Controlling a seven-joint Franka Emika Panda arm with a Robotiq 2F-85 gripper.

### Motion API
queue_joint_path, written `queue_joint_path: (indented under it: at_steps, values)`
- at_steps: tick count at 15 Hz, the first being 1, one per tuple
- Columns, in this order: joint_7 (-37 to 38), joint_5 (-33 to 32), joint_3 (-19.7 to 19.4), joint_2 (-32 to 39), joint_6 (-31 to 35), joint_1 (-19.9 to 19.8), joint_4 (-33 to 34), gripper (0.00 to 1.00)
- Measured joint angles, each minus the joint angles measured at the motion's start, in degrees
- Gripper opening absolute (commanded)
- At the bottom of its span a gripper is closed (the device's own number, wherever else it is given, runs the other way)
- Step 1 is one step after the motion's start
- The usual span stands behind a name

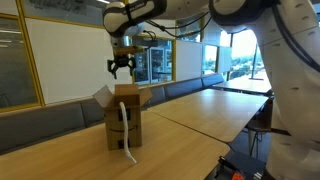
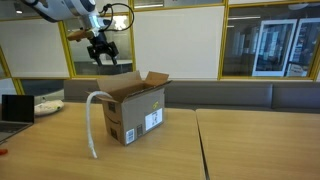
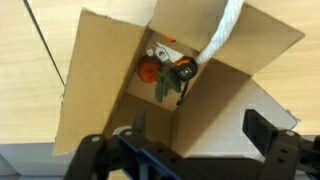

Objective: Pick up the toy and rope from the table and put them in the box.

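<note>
- The gripper (image 1: 121, 68) hovers directly above the open box (image 1: 125, 115), jaws spread wide and holding nothing.
- Straight below the hand, the toy (image 3: 160, 75) lies on the box floor.
- The rope (image 2: 92, 120) is only partly in: one end lies beside the toy, and the rest drapes over the rim to the table (image 1: 200, 115).
- That hanging length runs up and down, below the hand and off to one side; it is probably the next grasp.

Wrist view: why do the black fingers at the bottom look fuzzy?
In the wrist view the fingers sit right by the camera, likely too near to focus; the toy inside the box looks soft too; in an exterior view the windows shine bright.
</note>
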Motion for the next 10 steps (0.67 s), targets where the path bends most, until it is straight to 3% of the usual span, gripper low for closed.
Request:
queue_joint_path:
  at_steps: [4,10]
  values:
    - [0.3,5.8,2.6,-6.5,-5.6,-0.9,-6.6,1.00]
    - [-0.1,15.8,6.2,-10.5,-6.8,-2.8,-14.8,1.00]
